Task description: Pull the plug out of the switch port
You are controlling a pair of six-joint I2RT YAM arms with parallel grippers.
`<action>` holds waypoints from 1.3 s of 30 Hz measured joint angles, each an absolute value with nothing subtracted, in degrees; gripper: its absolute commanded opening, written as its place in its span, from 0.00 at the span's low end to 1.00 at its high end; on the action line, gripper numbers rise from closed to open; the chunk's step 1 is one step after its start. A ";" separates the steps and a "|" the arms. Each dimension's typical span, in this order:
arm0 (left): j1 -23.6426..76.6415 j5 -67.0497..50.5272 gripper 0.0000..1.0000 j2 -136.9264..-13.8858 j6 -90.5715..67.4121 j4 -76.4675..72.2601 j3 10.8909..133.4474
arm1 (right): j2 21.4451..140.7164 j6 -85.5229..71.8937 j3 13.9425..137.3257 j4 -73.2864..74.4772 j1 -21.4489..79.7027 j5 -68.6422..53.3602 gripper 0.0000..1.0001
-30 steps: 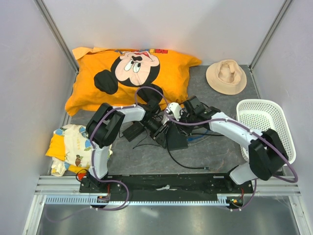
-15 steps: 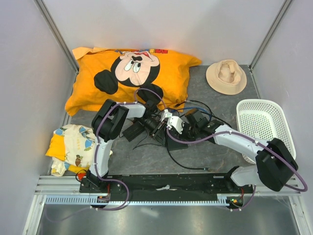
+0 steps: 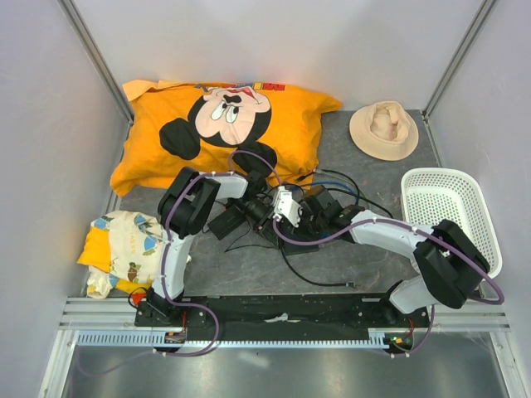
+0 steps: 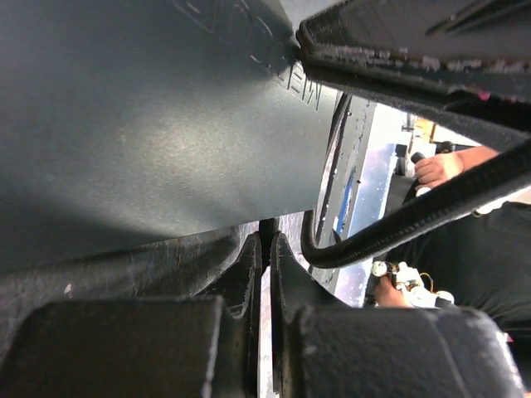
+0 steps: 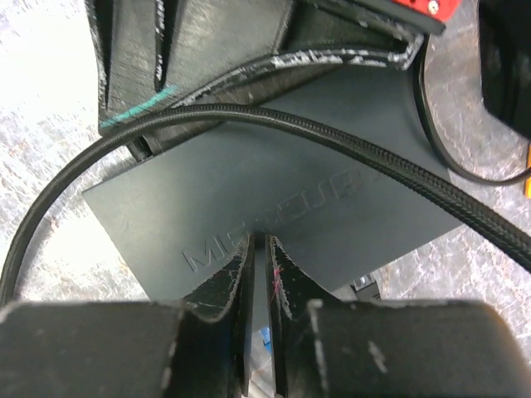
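Top view: the switch [image 3: 292, 235] lay mid-bench [image 3: 348, 265], in front of the orange pillow [image 3: 224, 124], mostly hidden where both arms met.
Left wrist: the left tool [image 4: 265, 249] was pressed together, its tips on the small black plug at the switch's edge, a black cable [image 4: 398, 224] curving beside.
Right wrist: the right tool [image 5: 259, 249] was all but pressed together, with a thin slit left, and its tips were over the switch's top face, by the raised lettering. A braided cable [image 5: 332, 141] crossed the switch's top.

Plain pale grey walls [image 3: 274, 50] and slanted aluminium corner posts [image 3: 94, 56] enclose the dark grey stone-patterned desk [image 3: 241, 269], softly, evenly lit.
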State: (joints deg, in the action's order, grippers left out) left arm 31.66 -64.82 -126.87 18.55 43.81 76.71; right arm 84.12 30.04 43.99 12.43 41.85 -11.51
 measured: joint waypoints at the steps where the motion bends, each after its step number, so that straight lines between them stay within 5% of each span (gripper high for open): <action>1: 31.62 -64.99 0.02 -127.02 18.55 44.03 76.84 | 84.16 30.15 43.88 12.10 41.98 -11.49 0.13; 5: 31.59 -65.10 0.02 -127.52 18.61 45.43 77.87 | 84.18 31.09 43.16 10.68 42.30 -11.57 0.04; 39: 31.46 -64.58 0.02 -128.31 23.79 49.12 80.42 | 80.84 29.36 37.63 3.77 42.44 -11.22 0.00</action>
